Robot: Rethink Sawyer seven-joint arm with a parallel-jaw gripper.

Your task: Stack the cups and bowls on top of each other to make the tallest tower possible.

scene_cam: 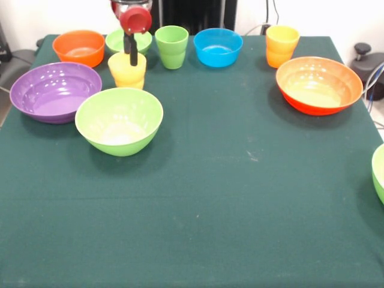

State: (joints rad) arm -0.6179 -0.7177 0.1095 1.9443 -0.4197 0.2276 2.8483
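Gripper (133, 55) hangs over the yellow cup (126, 71) near the table's (216, 198) far left corner; whether it is wide or narrow cannot be told.

Along the far edge sit the small orange bowl (78, 47), small green bowl (119, 41), green cup (171, 46), blue bowl (218, 47) and orange-yellow cup (282, 45). The purple bowl (55, 91) lies at the left edge, touching a large green bowl (119, 120). The orange-red bowl (318, 84) sits near the right edge, where another green bowl (379, 173) is partly cut off. Nothing is stacked.
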